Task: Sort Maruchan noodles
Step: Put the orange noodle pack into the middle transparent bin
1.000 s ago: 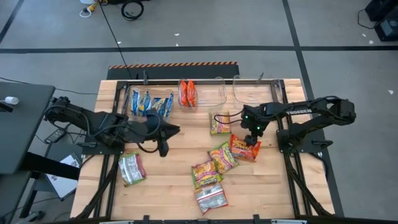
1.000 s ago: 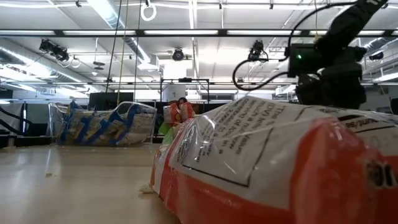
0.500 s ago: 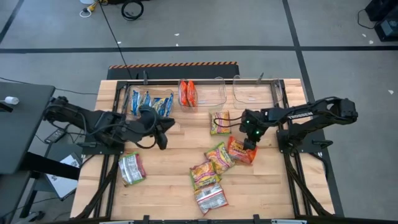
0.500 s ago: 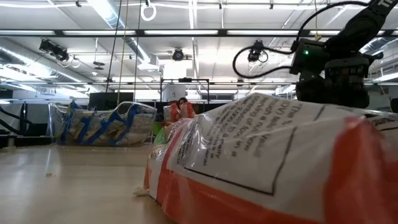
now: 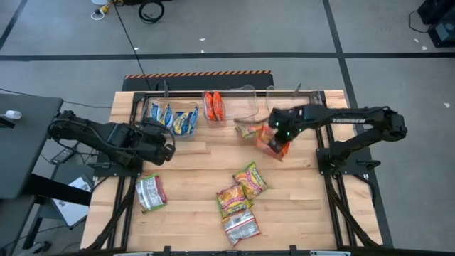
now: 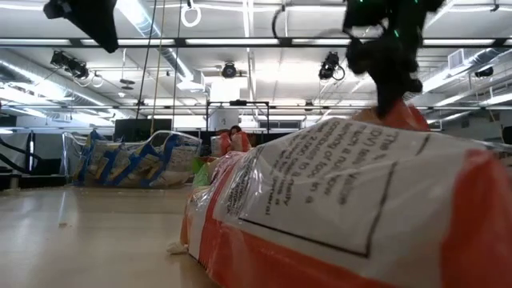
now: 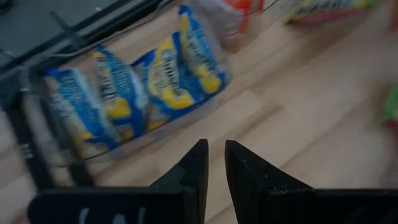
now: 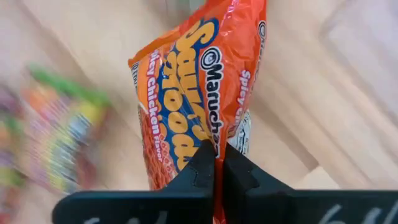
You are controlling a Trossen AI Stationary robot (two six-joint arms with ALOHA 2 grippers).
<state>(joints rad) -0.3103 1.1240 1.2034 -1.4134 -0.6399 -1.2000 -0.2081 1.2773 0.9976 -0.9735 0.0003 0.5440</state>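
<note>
The right gripper (image 8: 218, 163) is pinched tight on the edge of an orange packet (image 8: 199, 93), which hangs from the jaws, lifted clear of the wood near the table's back edge. Gripping one thin edge lets the flat packet dangle (handy, I'd judge, for dropping it upright into a bin). It is near the orange packets (image 5: 215, 106) already standing in the middle bin (image 5: 245, 104), probably its destination. Over to the left gripper (image 7: 212, 163): fingers nearly together with a narrow gap, nothing between them, drawing back beside the blue packets (image 5: 173, 118) in their bin.

The right wrist view alone reads the label, Spicy Chicken. The high view gives the layout: yellow-green packets (image 5: 242, 187) loose mid-table, another (image 5: 150, 193) off left. The low view is partly blocked by one close packet (image 6: 336, 216).
</note>
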